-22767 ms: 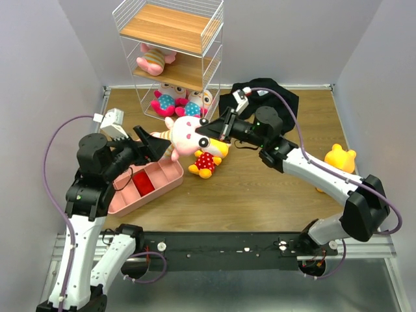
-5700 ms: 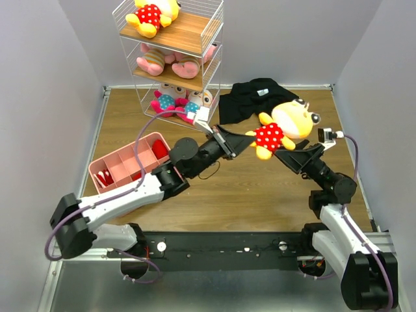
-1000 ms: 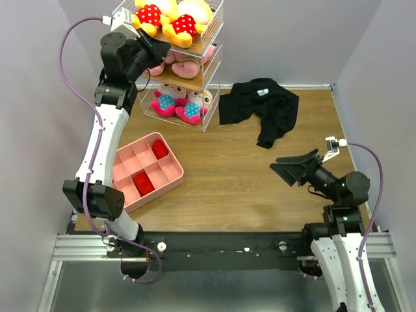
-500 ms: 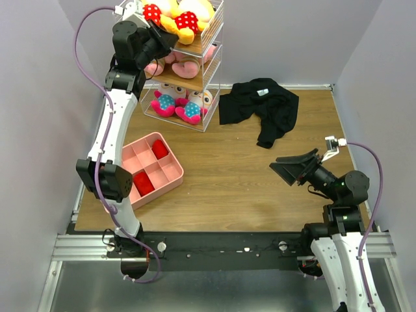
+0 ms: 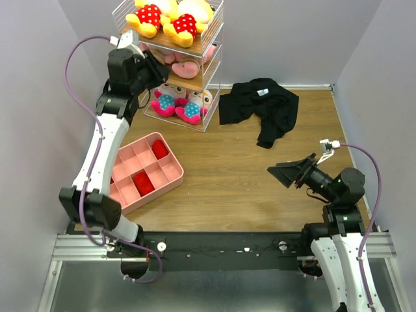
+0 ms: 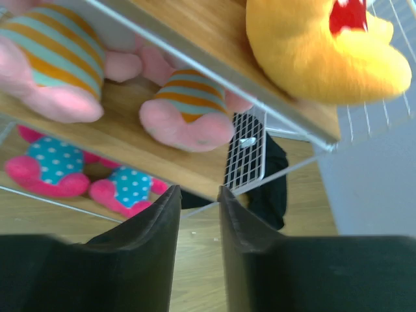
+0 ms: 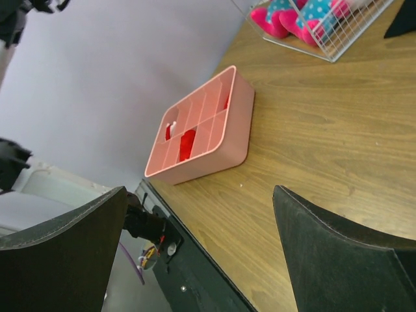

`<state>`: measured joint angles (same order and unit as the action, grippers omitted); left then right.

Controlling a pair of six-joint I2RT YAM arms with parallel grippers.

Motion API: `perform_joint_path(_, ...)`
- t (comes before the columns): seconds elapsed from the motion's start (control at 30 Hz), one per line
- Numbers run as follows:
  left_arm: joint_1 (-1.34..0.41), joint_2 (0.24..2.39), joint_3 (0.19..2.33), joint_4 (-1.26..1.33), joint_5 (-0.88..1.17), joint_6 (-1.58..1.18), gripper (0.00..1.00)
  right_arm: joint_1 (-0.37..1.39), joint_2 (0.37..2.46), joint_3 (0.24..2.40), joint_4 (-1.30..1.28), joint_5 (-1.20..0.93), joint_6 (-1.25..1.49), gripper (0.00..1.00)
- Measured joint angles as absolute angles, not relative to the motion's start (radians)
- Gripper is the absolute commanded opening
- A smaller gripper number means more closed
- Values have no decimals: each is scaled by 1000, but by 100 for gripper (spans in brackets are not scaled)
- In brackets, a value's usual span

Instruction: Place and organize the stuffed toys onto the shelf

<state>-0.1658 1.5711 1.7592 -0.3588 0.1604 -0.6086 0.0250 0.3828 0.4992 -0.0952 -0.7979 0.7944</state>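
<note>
The left pincer has dropped from the top tier, nearly closed, empty. The shelf, upper left, holds all toys. The right pincer hangs open.

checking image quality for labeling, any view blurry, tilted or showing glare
Top external: sharp, evenly lit, no glare. Left wrist: the yellow toy and the left gripper are soft, too close for focus. Right wrist: strongly tilted, the pink tray sharp, the right gripper fingers dark and slightly blurred.
</note>
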Motion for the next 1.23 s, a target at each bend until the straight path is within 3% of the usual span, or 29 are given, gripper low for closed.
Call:
perform_joint_path(0.13, -166, 1384, 1572, -376, 155, -578, 77, 25, 374, 503, -176, -795, 743, 100)
perform_joint_path(0.17, -166, 1341, 1530, -376, 161, -577, 95, 25, 374, 511, -208, -788, 722, 100)
perform_joint_path(0.2, -166, 1282, 1475, -371, 182, -572, 99, 25, 377, 522, -241, -782, 705, 100)
perform_joint_path(0.4, -210, 871, 1077, -323, 336, -552, 99, 25, 432, 647, -411, -698, 610, 100)
perform_joint_path(0.53, -251, 729, 921, -326, 395, -540, 99, 25, 487, 744, -501, -615, 542, 100)
perform_joint_path(0.8, -271, 627, 745, -284, 465, -528, 99, 25, 574, 867, -575, -538, 478, 100)
perform_joint_path(1.23, -271, 581, 712, -237, 491, -526, 99, 25, 566, 914, -486, -610, 479, 100)
